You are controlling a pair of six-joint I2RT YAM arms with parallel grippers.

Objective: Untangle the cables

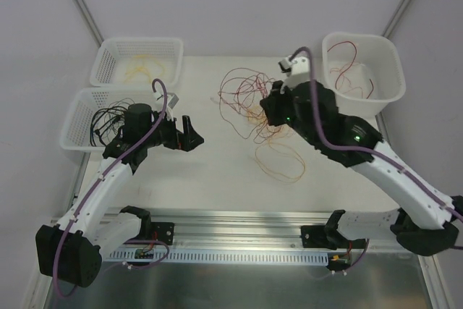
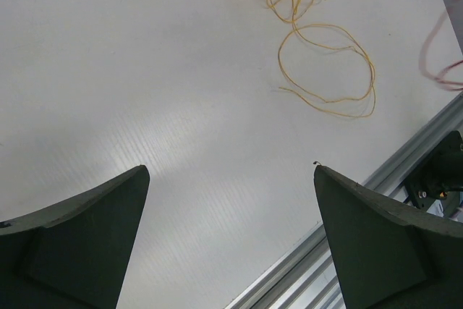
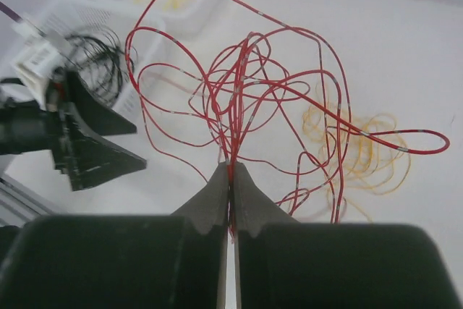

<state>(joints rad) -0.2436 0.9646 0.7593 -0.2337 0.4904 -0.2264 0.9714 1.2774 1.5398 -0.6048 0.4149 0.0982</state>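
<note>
Cables (image 1: 249,103) sprawl mid-frame in the top view, red loops mixed with yellow, and the right end effector (image 3: 231,177) is clamped down hard, jaws fully together, with a bunch of red strands (image 3: 242,85) pinched right at the tips. In its wrist view those strands fan upward above the fingers, while the yellow bundle (image 3: 362,157) lies on the desk (image 1: 202,171) to the right of the pinch, not gripped but crossed by a long red loop. The way to play this, I'd say: lift slowly and straight up so the red slips out of the yellow instead of hauling the whole knot, and watch for yellow loops riding along. The basket (image 1: 387,48) at upper right of the top view already has red wire in it, so that looks like the drop point. At centre left the left end effector (image 1: 189,134) hangs wide open, holding nothing, well apart from the tangle. It could pin the yellow down if the heap starts to rise.
</note>
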